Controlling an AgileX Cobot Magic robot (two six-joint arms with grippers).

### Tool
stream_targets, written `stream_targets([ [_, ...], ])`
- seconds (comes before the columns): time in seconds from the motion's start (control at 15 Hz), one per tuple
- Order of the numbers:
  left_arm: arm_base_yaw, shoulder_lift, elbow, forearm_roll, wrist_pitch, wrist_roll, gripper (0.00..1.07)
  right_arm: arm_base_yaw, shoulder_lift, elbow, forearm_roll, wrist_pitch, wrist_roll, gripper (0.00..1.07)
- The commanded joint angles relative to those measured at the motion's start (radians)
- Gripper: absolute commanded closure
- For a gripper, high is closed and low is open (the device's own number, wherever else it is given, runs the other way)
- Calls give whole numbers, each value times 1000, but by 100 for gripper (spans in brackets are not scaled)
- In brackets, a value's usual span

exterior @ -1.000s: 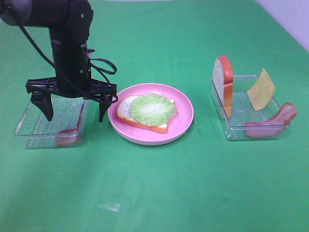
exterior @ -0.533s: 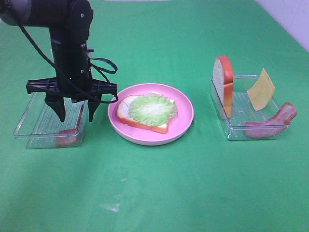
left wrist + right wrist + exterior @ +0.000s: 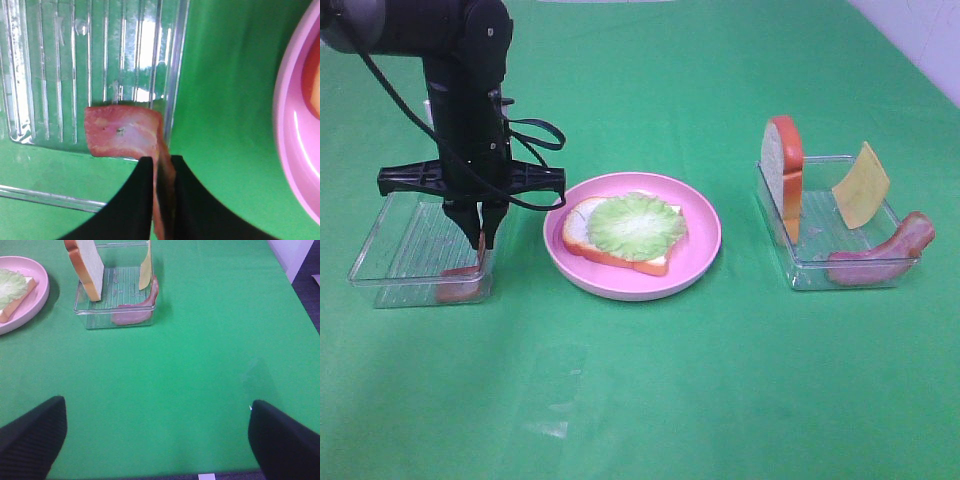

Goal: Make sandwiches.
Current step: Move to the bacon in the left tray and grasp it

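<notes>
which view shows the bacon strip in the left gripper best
Left wrist view: the bacon strip fills the middle, one end pinched in the left gripper, the rest lying in the clear tray. Exterior high shows only a reddish sliver behind the tray wall. Right wrist view misses it.

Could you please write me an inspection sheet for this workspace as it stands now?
Surface: green cloth, flat, no spills seen.
Job's things: bread slice topped with lettuce leaf on the pink plate; bacon strip at the left tray edge; upright bread slice, cheese square and second bacon strip in the right tray.
Clutter: nothing seen.
Grippers: left gripper shut on the bacon strip; right gripper open, holding nothing.
Cables: black cable runs along the left arm.
Surroundings: white surface past the cloth's far right corner; dark floor beyond.
</notes>
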Motion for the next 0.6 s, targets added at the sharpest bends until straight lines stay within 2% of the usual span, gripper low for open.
stream_targets([
  [0.07,-3,2,8,-7,0,9,104,-4,-19,3,-1,-3,-5,11],
  [0.33,-3,-11,1,-12,-2,33,107,-4,-19,3,-1,-3,-5,11],
  [0.47,-3,-11,0,-27,5,58,107,-4,-19,3,-1,-3,-5,11],
  [0.6,-3,-11,0,-30,26,108,107,-4,-19,3,-1,-3,-5,11],
])
